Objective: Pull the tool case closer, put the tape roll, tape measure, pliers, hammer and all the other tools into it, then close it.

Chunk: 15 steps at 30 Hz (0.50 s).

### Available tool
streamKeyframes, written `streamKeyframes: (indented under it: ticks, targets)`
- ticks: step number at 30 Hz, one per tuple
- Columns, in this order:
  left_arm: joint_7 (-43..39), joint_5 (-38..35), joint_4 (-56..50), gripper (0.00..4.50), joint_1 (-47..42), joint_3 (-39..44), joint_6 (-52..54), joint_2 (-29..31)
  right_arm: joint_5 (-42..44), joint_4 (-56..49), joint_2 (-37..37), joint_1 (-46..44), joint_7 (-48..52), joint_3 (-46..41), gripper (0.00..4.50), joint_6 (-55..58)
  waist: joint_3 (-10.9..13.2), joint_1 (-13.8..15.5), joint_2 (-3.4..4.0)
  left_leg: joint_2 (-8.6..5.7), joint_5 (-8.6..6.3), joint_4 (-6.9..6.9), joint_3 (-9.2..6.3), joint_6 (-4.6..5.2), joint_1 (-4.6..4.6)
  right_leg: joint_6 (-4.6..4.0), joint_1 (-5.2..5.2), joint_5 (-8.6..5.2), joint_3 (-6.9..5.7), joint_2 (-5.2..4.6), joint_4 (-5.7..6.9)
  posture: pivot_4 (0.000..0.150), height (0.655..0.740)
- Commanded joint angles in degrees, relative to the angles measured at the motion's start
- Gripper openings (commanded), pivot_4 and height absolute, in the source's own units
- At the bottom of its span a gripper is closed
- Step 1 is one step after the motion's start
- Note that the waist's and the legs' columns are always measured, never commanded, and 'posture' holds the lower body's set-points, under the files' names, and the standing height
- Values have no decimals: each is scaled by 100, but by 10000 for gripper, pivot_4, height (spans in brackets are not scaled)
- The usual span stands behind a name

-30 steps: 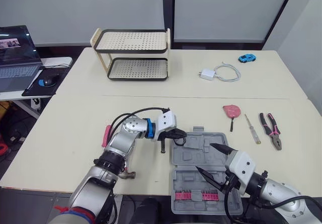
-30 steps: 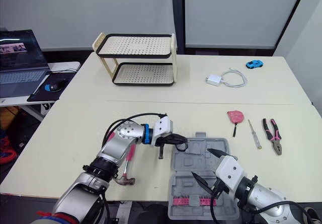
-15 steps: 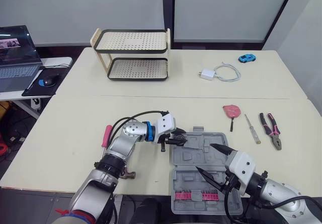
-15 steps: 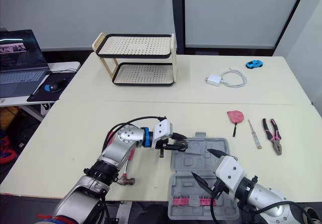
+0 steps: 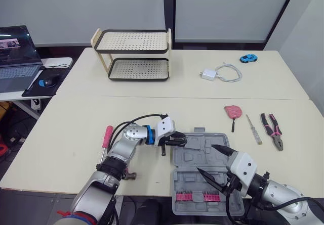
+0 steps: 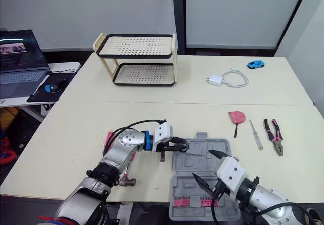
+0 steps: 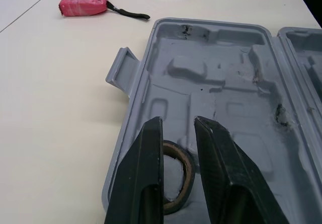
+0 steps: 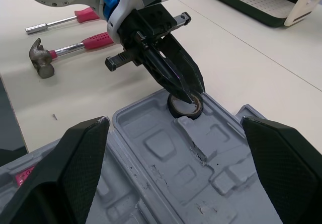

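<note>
The grey tool case [image 5: 195, 158] lies open at the table's front edge. My left gripper [image 5: 178, 140] reaches over its far-left corner, shut on the black tape roll [image 7: 176, 179], which rests against the case floor [image 8: 184, 104]. My right gripper [image 5: 210, 160] hovers open above the middle of the case, holding nothing. The pink tape measure [image 5: 232, 111], a screwdriver [image 5: 253, 129] and the pliers [image 5: 273, 130] lie to the right, beyond the case. The hammer [image 8: 75, 47] and a pink-handled driver [image 8: 80, 17] lie left of the case, partly under my left arm.
A two-tier rack [image 5: 132, 53] stands at the back left. A white charger with cable [image 5: 220, 74] and a blue toy car [image 5: 248, 58] lie at the back right. A laptop [image 5: 17, 58] sits on a side table to the left. A pink bit strip [image 5: 195, 197] lies in the case's front half.
My left gripper has sunk slightly with the tape roll, down into the case's corner. The right gripper has stayed where it was.
</note>
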Motion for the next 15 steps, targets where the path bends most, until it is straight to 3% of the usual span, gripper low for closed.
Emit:
streamKeyframes:
  ticks: [1, 8, 15]
  targets:
    - [259, 60, 462, 9776, -172, 114, -459, -187, 120, -303, -3, -42, -3, -47, 45000, 16, 0, 3, -1, 0, 0, 1, 0, 0, 0, 0, 0, 0, 0, 0, 0, 1500, 7400]
    - [563, 429, 1349, 9776, -442, -4, -874, -307, 141, -353, -10, -42, -8, -79, 45000, 66, -1, -1, -1, -1, 0, 2, 1, 0, 0, 0, 1, 0, -1, 0, 0, 1500, 7400]
    - [428, 768, 1477, 9776, -409, -229, -961, -279, 133, -356, -2, -7, -19, -99, 45000, 58, -6, -1, -3, -1, 0, 3, -2, 0, 2, 0, 5, 0, -4, 0, 0, 1500, 7400]
